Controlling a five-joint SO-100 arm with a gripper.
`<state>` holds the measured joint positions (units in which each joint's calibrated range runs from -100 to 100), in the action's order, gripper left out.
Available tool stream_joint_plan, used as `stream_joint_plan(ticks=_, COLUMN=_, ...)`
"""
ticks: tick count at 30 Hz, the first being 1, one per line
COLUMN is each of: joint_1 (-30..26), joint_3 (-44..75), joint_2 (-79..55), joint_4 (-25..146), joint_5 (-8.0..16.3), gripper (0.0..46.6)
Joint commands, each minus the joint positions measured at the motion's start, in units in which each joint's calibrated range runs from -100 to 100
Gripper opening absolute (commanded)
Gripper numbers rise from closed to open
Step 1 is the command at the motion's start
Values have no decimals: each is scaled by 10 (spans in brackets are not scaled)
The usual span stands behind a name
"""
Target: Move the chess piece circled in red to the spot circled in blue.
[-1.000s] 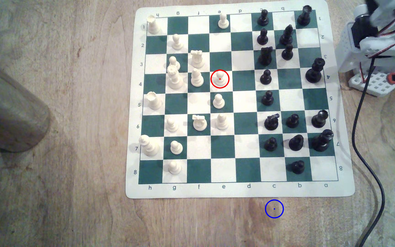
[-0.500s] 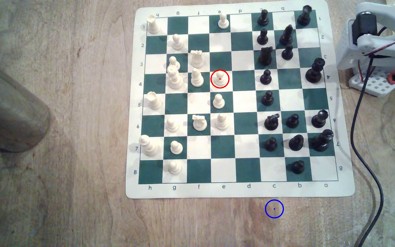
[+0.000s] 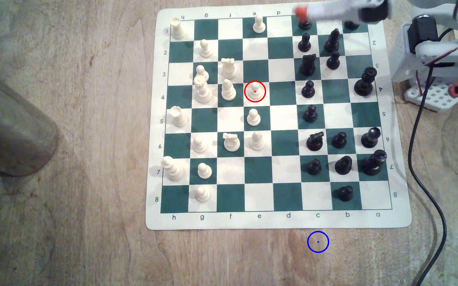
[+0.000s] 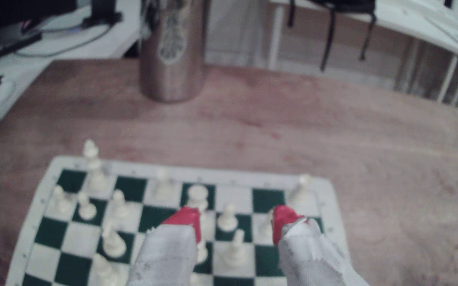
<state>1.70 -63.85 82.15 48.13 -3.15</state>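
End effector reaching in over the board, pawn not yet touched.

The end effector [image 4: 234, 225] hangs part open and empty at the exterior view's top edge, ready to straddle the chess piece [image 3: 255, 92], upright mid-board; the spot [image 3: 318, 241] lies on bare tabletop [image 3: 84, 165] below the board.

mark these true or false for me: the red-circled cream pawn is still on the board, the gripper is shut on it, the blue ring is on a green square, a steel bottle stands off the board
1. The small cream-white pawn inside the red ring stands on the green and white chess mat. True.
2. The red-tipped white gripper is shut on that pawn. False: its jaws are apart and hold nothing.
3. The blue-ringed spot lies on a green square. False: it lies on bare wood table, just off the mat's edge.
4. A brushed steel bottle stands on the table, apart from the mat. True.
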Motion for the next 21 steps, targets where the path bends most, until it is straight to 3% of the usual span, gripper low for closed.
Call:
stream_joint_plan(ticks=1, joint_1=3, joint_3=46, joint_2=-74, joint_4=4, joint_5=20, gripper=150)
stream_joint_plan(ticks=4, joint_1=1, joint_3=66, joint_2=-130, joint_4=3, joint_5=37, gripper=142)
stream_joint_plan(ticks=11, joint_1=-35, joint_3=168, joint_2=-288, joint_4=17, joint_5=105, gripper=135)
stream_joint_plan(ticks=21, joint_1=-45, joint_3=200, joint_2=-466, joint_4=20, joint_5=128, gripper=139)
